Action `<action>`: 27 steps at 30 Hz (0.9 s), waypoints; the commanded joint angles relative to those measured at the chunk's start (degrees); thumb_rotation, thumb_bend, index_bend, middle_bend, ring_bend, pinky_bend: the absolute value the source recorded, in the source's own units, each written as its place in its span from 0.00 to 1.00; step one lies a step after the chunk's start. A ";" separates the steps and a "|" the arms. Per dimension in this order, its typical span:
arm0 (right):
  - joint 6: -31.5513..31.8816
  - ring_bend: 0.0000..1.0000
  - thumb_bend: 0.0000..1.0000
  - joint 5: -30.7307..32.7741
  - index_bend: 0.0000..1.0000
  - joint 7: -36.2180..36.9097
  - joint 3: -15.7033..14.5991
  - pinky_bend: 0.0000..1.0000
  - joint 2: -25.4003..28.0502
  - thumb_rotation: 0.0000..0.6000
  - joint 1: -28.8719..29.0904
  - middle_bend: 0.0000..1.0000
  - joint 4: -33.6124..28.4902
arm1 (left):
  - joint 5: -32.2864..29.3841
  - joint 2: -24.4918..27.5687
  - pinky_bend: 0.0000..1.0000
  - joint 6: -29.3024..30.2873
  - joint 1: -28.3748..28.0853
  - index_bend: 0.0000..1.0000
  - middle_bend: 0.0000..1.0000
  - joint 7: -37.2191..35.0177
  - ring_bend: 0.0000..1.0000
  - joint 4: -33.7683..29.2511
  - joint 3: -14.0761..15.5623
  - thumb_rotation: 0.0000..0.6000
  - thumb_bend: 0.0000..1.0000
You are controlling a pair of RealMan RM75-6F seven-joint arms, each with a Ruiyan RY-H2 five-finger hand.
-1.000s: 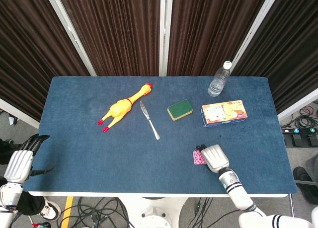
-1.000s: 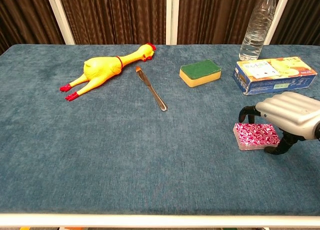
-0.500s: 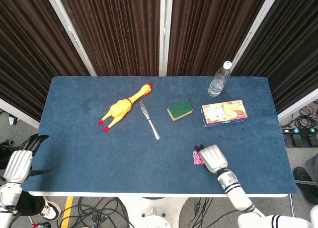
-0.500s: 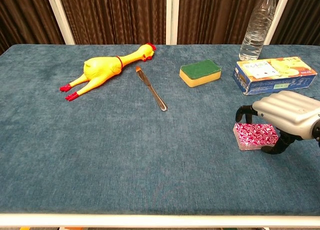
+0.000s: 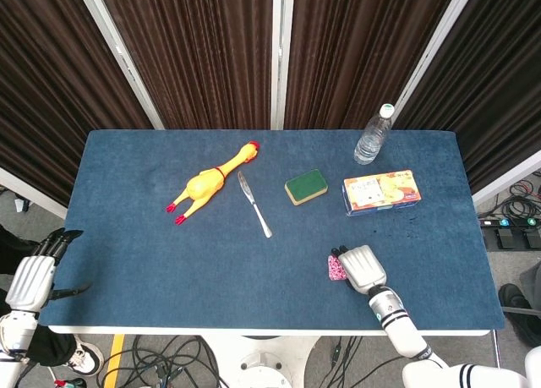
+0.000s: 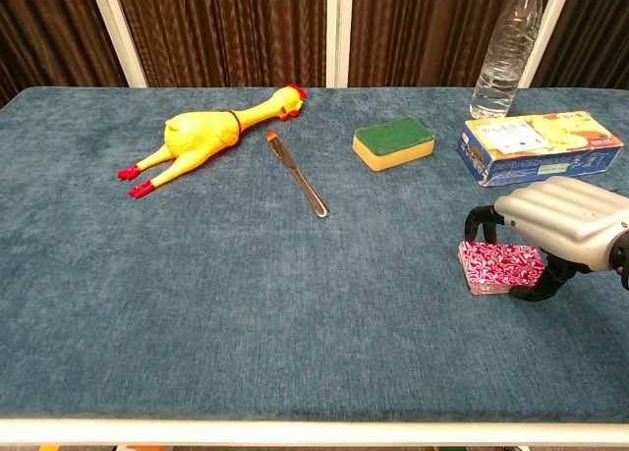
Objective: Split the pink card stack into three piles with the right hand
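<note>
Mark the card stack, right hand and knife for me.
card stack (image 6: 496,265), chest view, patterned top face
right hand (image 6: 567,218), chest view, back of the hand above the stack
knife (image 6: 298,176), chest view, mid-length where blade meets handle

Matt napped cloth table (image 6: 246,304) — glossy metal knife (image 6: 298,176).

My right hand (image 6: 565,225) arches over the card stack (image 6: 500,265). Just behind it lies the box (image 6: 539,146), the bottle (image 6: 505,50) beyond. Sponge (image 6: 393,141), knife (image 6: 297,174) and rubber chicken (image 6: 210,136) lie leftward.
</note>
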 commanded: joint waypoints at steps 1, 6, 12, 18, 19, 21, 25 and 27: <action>0.09 0.85 0.14 -0.19 0.32 0.14 -0.08 0.93 -0.17 1.00 0.05 0.38 0.22 | 0.01 0.00 0.18 0.06 0.03 0.16 0.15 -0.08 0.06 0.04 -0.01 1.00 0.03; 0.72 0.85 0.15 -1.28 0.34 1.00 -0.27 0.93 -0.20 1.00 -0.08 0.40 0.42 | -0.03 0.00 0.18 -0.05 0.04 0.16 0.15 -0.31 0.06 0.13 0.01 1.00 0.03; 1.19 0.85 0.15 -1.99 0.35 1.69 -0.34 0.93 0.16 1.00 -0.22 0.41 0.42 | 0.04 -0.12 0.18 -0.17 0.01 0.16 0.15 -0.31 0.06 0.28 0.09 1.00 0.03; 1.29 0.85 0.15 -2.40 0.35 2.13 -0.31 0.93 0.17 1.00 -0.20 0.41 0.50 | 0.01 -0.05 0.18 -0.12 0.01 0.16 0.15 -0.25 0.06 0.18 0.01 1.00 0.03; 1.29 0.85 0.15 -2.47 0.36 2.20 -0.32 0.93 0.13 1.00 -0.19 0.41 0.60 | 0.00 -0.05 0.18 -0.15 0.00 0.16 0.15 -0.25 0.06 0.18 0.01 1.00 0.03; 1.21 0.85 0.15 -2.49 0.36 2.29 -0.37 0.93 0.04 1.00 -0.20 0.42 0.80 | -0.02 -0.08 0.18 -0.25 -0.01 0.16 0.15 -0.29 0.06 0.21 0.05 1.00 0.03; 1.13 0.85 0.15 -2.63 0.37 2.53 -0.38 0.93 -0.16 1.00 -0.18 0.42 1.14 | -0.05 -0.17 0.18 -0.28 0.05 0.16 0.15 -0.37 0.06 0.34 0.09 1.00 0.03; 1.15 0.85 0.15 -2.82 0.38 2.75 -0.37 0.93 -0.19 1.00 -0.18 0.43 1.20 | -0.06 -0.16 0.18 -0.20 0.05 0.16 0.15 -0.43 0.06 0.37 0.03 1.00 0.03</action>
